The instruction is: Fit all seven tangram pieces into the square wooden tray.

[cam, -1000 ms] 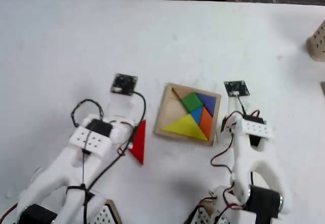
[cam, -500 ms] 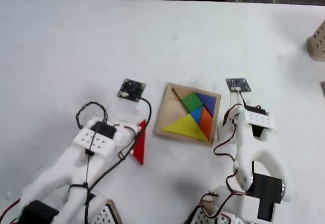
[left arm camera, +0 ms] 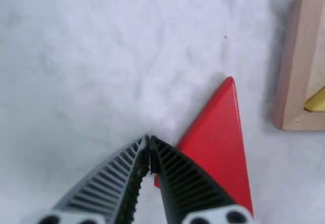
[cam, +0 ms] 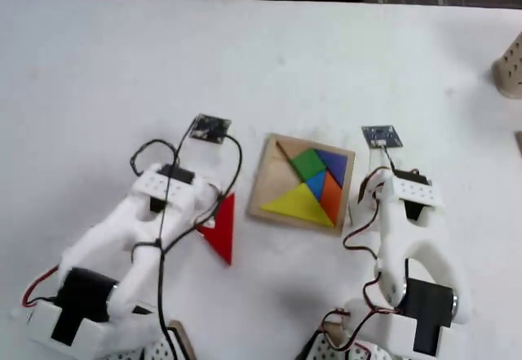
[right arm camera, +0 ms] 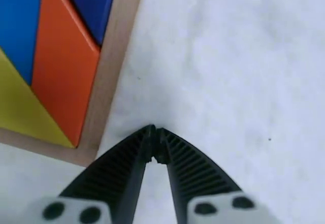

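- Left gripper (left arm camera: 149, 150): jaws together beside the red triangle (left arm camera: 218, 127).
- It lies at the wooden tray's (cam: 263, 184) 8 o'clock.
- Right gripper (right arm camera: 154, 145): jaws together, tray's 4 o'clock.

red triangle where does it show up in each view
High view: the red triangle lies on the table, on the left arm's side of the tray.
Left wrist view: the red triangle lies right beside the shut left gripper, apart from the tray.
Right wrist view: the tray corner instead, near the right gripper.
Shared landmark: the tray.
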You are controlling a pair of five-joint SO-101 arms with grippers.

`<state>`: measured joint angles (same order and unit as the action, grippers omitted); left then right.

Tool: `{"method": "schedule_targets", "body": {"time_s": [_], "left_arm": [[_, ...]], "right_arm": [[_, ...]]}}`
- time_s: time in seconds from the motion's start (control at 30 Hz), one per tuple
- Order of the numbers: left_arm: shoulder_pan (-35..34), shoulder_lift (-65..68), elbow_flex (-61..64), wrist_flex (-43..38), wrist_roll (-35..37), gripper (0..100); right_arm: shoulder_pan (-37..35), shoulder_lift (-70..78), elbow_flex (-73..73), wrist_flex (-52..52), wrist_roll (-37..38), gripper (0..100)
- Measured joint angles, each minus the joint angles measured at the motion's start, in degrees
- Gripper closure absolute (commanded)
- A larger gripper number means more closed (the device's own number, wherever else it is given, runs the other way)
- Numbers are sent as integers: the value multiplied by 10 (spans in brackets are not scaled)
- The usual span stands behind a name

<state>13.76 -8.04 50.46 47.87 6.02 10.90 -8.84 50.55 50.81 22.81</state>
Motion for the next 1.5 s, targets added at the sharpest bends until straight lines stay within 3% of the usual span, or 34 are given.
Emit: {"method": "schedule_targets", "body": {"time_s": [0.13,0.27,0.4,0.57,0.73,0.9,1.03,1.2,1.5], "left_arm": [[0,-47,-4,52,0,977],[0,-194,55,62,0,975],[60,-309,122,63,0,975],[134,-266,126,63,-9,976],[224,-164,119,63,-62,976],[268,-160,113,86,-129,976],[261,-154,111,86,-138,976],[165,-88,57,91,-137,976],[84,4,-32,91,-74,977]], "right_arm": [[0,0,0,0,11,981],[0,0,0,0,11,981],[0,0,0,0,12,981],[0,0,0,0,12,981],[0,0,0,0,12,981],[0,0,0,0,12,981],[0,0,0,0,12,981],[0,0,0,0,15,981],[0,0,0,0,15,981]]}}
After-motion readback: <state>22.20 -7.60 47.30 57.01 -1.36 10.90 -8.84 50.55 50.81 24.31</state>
